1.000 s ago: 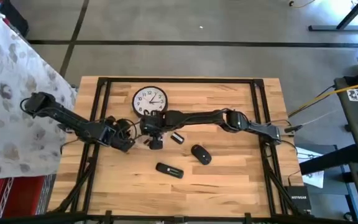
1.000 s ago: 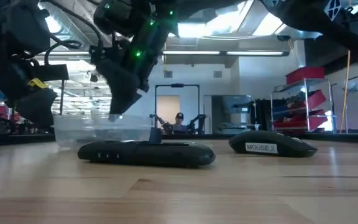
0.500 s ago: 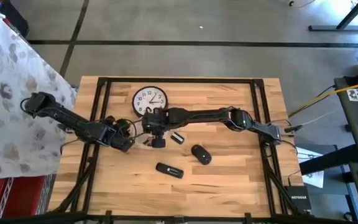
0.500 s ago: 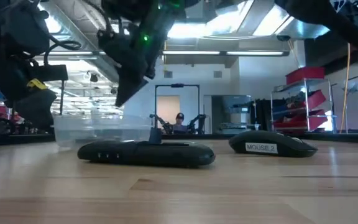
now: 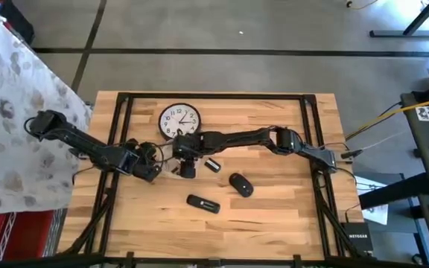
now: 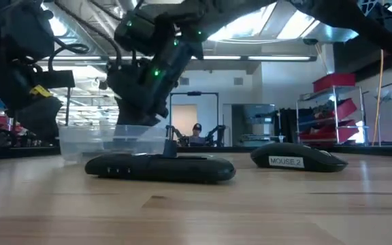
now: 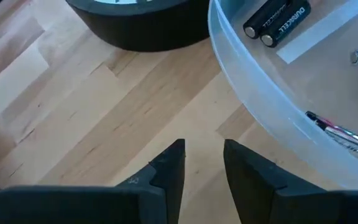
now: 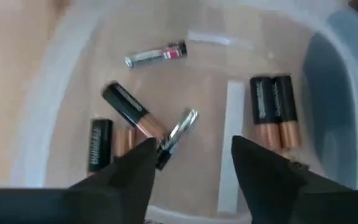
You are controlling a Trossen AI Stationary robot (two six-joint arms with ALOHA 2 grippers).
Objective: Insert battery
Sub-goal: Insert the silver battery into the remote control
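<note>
The right claw hangs over the clear tub with its fingers apart and nothing between them, I think because it must first choose one battery before it closes. Inside the tub lie several batteries, black and copper; a pair lies side by side away from the rest, and a slim silver one lies near the tub's far wall. The left claw waits just beside the tub, low over the bare counter, fingers also apart and empty, perhaps to steady the tub. In the left wrist view one pair in the tub carries the word "DURACELL". The clock lies just behind the tub, face up. On the near side of the tub lie a remote and a mouse with the label "MOUSE 2". Which device takes the battery I cannot tell.
</note>
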